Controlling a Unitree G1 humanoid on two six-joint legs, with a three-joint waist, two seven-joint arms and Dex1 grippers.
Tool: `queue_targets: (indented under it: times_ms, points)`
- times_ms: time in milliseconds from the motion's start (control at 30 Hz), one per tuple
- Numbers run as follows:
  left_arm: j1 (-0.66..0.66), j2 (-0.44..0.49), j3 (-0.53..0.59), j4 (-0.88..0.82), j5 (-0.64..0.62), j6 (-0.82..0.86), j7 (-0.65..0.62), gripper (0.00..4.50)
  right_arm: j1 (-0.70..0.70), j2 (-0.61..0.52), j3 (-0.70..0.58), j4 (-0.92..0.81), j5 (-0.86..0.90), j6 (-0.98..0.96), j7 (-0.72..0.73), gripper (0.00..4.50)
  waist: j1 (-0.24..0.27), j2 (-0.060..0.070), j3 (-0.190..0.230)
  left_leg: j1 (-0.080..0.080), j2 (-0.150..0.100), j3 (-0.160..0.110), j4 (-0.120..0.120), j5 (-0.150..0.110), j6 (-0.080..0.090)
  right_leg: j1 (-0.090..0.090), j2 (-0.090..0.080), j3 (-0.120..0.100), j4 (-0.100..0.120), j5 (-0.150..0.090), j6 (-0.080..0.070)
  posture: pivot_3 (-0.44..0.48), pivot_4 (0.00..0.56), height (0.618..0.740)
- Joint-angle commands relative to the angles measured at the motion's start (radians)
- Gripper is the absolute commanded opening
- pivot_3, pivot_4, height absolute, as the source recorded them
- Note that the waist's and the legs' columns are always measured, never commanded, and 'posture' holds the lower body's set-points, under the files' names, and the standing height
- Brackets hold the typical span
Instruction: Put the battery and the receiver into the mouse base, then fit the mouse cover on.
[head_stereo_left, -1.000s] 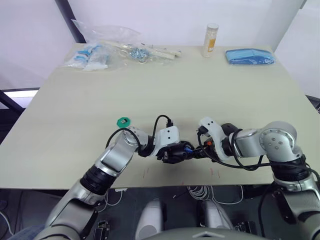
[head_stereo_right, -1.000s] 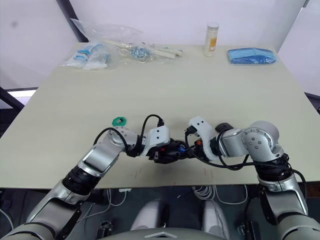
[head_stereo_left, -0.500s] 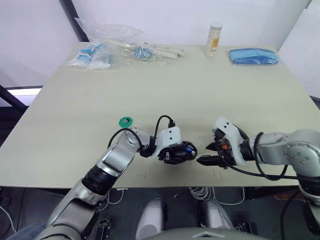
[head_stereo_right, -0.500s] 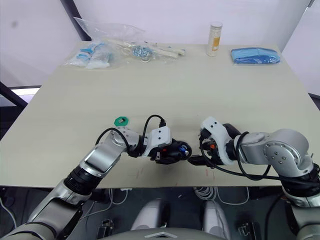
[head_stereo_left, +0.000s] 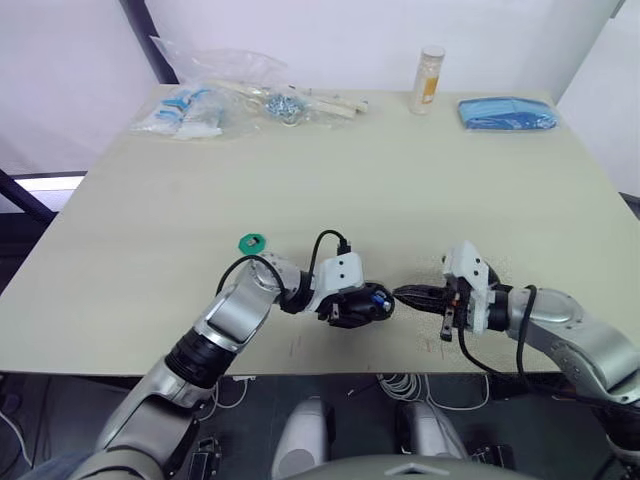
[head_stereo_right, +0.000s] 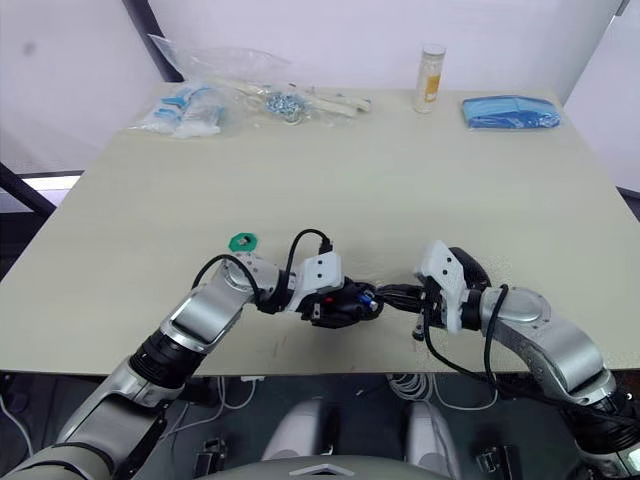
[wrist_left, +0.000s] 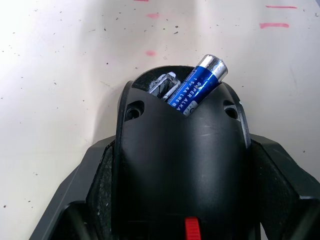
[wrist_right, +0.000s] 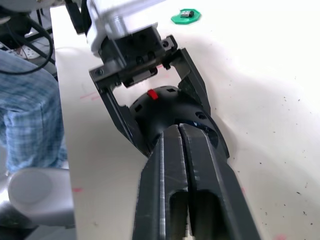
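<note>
My left gripper (head_stereo_left: 362, 304) is shut on the mouse base (head_stereo_left: 355, 303), a black oval body with a red wheel (wrist_left: 192, 229), low over the table's front. The blue battery (wrist_left: 197, 85) sticks up at a slant out of the base's open end, silver tip outward, with a small silver piece (wrist_left: 164, 84) beside it. I cannot tell if that piece is the receiver. My right gripper (head_stereo_left: 400, 293) is shut and empty, its tips (wrist_right: 177, 131) pointing at the battery end of the base. A glossy black shape behind my right wrist looks like the mouse cover (head_stereo_right: 470, 264).
A green disc (head_stereo_left: 250, 242) carrying a small dark piece (wrist_right: 186, 13) lies left of the base. At the table's far edge are plastic bags of parts (head_stereo_left: 215, 95), a small bottle (head_stereo_left: 427, 78) and a blue pack (head_stereo_left: 505, 112). Red marks dot the front edge.
My right gripper drew back from the mouse base to the right, then swung its shut fingers round to point at the battery end. The left gripper kept holding the base.
</note>
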Motion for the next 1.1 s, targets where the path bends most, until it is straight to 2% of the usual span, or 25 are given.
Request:
queue_targets:
  times_ms: [33, 333, 867, 1100]
  points:
    - [0.039, 0.018, -0.058, 0.046, 0.028, 0.037, -0.010, 2.99, 0.008, 0.037, -0.001, 0.031, -0.043, -0.114, 0.043, 0.06, 0.000, 0.000, 0.000, 0.000, 0.000, 0.000, 0.000, 0.000, 0.000, 0.000, 0.000, 0.000, 0.000, 0.000, 0.000, 0.000, 0.150, 0.740]
    - [0.034, 0.021, -0.062, 0.027, 0.024, 0.056, -0.015, 2.99, 0.037, 0.115, 0.035, 0.160, -0.160, -0.295, 0.112, 0.06, -0.001, 0.000, 0.000, 0.000, 0.000, 0.000, 0.000, 0.000, 0.000, 0.000, 0.001, 0.000, 0.000, 0.000, 0.000, 0.000, 0.150, 0.740]
    - [0.047, 0.035, -0.061, -0.027, 0.020, 0.108, 0.010, 2.99, 0.025, 0.184, 0.065, 0.317, -0.258, -0.412, 0.155, 0.06, -0.003, 0.000, 0.000, 0.001, 0.000, 0.001, 0.000, 0.000, 0.000, 0.000, 0.001, 0.001, 0.001, 0.000, 0.000, 0.000, 0.150, 0.740]
    - [0.045, 0.040, -0.058, -0.034, 0.016, 0.118, 0.011, 2.99, 0.010, 0.215, 0.091, 0.402, -0.310, -0.394, 0.128, 0.06, -0.007, -0.002, -0.002, 0.003, 0.001, 0.002, 0.000, 0.000, 0.000, 0.000, 0.002, 0.002, 0.002, 0.000, 0.000, 0.000, 0.150, 0.740]
